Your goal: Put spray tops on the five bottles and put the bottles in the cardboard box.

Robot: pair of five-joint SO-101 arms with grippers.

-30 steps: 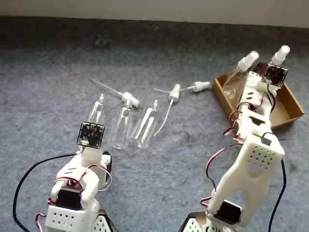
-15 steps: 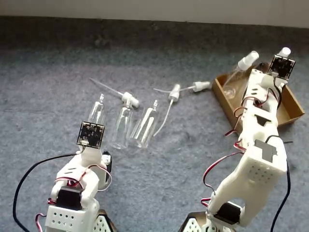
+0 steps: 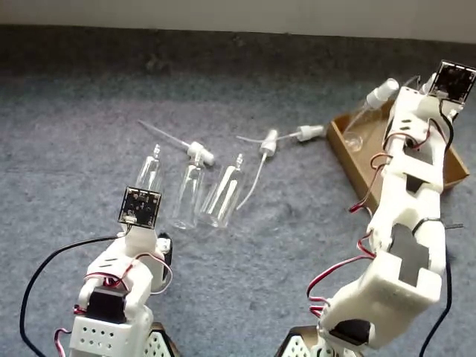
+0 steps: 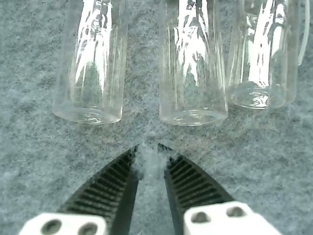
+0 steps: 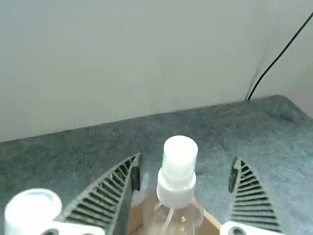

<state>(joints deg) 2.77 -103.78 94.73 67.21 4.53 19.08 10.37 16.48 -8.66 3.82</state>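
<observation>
**Q:** List the layout, largest item first.

**A:** The grey surface (image 3: pixel 282 223) carries everything. The cardboard box (image 3: pixel 343 152) sits on the right arm's side. One capped bottle (image 3: pixel 368 111) leans in the box, and a second capped bottle (image 5: pixel 177 196) is in there too. Three open bottles (image 4: pixel 93 63) (image 4: pixel 193 63) (image 4: pixel 261 54) lie side by side on the surface.

**Q:** Gripper status?

**A:** Left gripper (image 4: pixel 148 149): jaws nearly together, holding nothing, just short of the middle open bottle's base. Right gripper (image 5: pixel 186 159): jaws wide apart on either side of the second capped bottle's top, not touching it.

**Q:** Smaller parts?

**A:** Three loose spray tops (image 3: pixel 199 152) (image 3: pixel 268 143) (image 3: pixel 310 132) lie on the surface beyond the open bottles, toward the box, with their tubes attached.
</observation>
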